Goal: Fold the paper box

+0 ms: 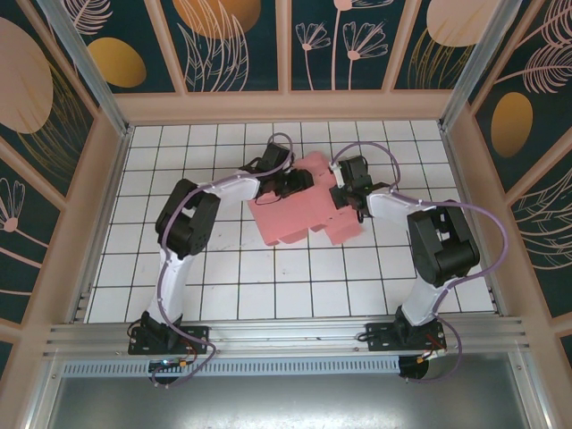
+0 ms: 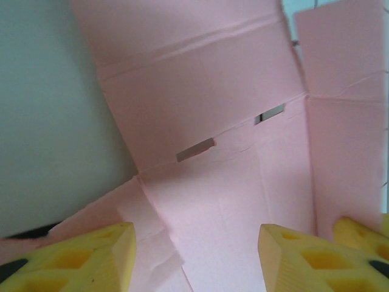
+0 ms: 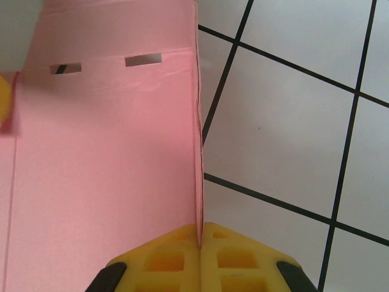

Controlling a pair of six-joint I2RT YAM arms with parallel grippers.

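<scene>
White-tiled table (image 1: 268, 295) underneath, with the paper box (image 1: 299, 214) half-raised at the table's middle. Looks light, thin, floppy and easily creased; best taken at a flap edge beside a crease. Pinching one upright wall with right fingers (image 3: 176, 255) pressed together; hovering with left fingers (image 2: 91, 255) spread.
</scene>
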